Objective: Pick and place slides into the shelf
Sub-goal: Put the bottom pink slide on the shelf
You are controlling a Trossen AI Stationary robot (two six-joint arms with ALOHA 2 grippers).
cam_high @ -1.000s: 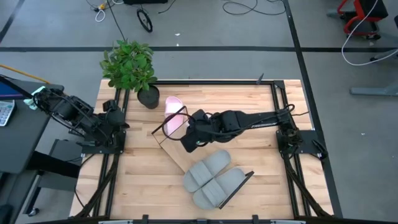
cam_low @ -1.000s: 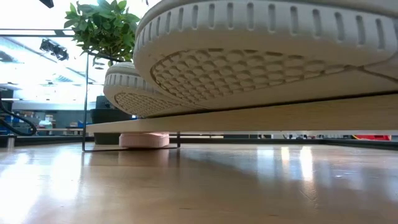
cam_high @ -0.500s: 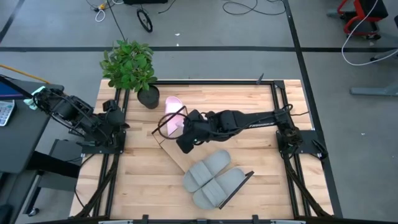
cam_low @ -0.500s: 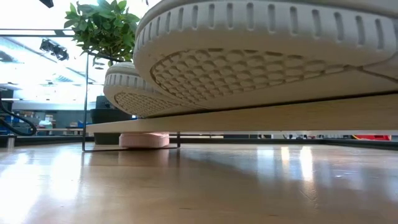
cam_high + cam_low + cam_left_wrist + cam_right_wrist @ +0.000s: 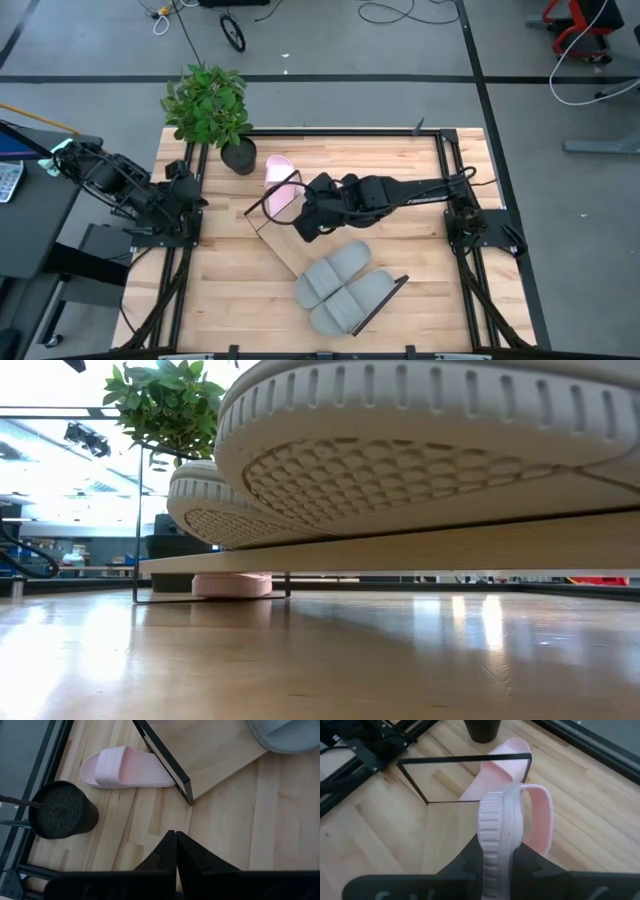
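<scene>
My right gripper (image 5: 298, 213) is shut on a pale pink slide (image 5: 283, 203) above the far-left end of the shelf (image 5: 283, 250), a light-wood board lying diagonally on the table. Its dark wire frame (image 5: 465, 758) stands just beyond the held slide. Two grey slides (image 5: 343, 286) lie side by side on the board's near-right part. A second pink slide (image 5: 125, 767) lies sole-down on the table beside the plant pot. My left gripper (image 5: 175, 851) is shut and holds nothing at the table's left edge. My right gripper pinches the pink slide's sole (image 5: 499, 851) between its two fingers, one on each flat face. The fingers slant down from the table's right side. The slide stands on its edge, its strap (image 5: 540, 818) bulging to one side, lifted clear above the board.
A potted plant (image 5: 208, 110) stands at the table's far-left corner, its black pot (image 5: 60, 810) close to the lying pink slide. Black frame rails run along the table's left (image 5: 185, 250) and right (image 5: 468, 250) sides. Bare wood lies near-left of the shelf.
My right gripper has rolled slightly at the wrist with the pink slide, which stays on edge over the shelf's far-left end.
</scene>
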